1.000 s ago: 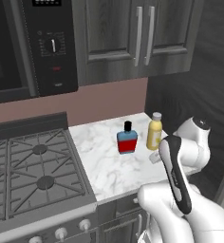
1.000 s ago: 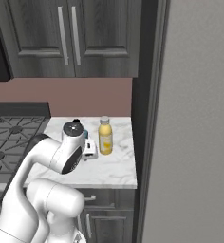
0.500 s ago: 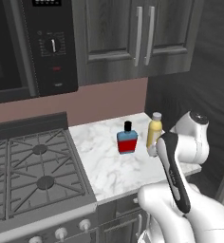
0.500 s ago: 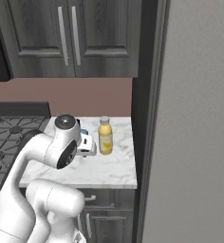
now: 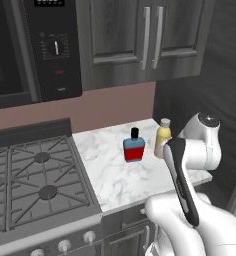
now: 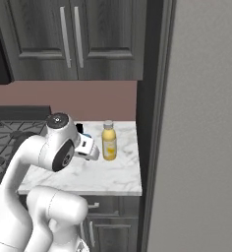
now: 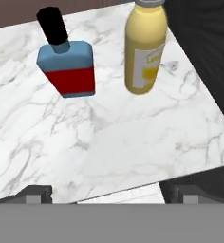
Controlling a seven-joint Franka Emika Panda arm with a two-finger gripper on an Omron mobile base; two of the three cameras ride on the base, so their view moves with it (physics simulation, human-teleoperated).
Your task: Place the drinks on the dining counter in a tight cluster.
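Even, soft rendered light, bright white grey-veined marble worktop (image 7: 133,137), dim dark grey wall cabinets (image 5: 140,45), faint shadows under bottles, slightly blurry, no glare

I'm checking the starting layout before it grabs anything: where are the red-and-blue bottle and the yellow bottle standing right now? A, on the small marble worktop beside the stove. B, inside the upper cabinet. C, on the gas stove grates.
A: the red-and-blue bottle and the yellow bottle stand upright on the marble worktop, right of the stove.
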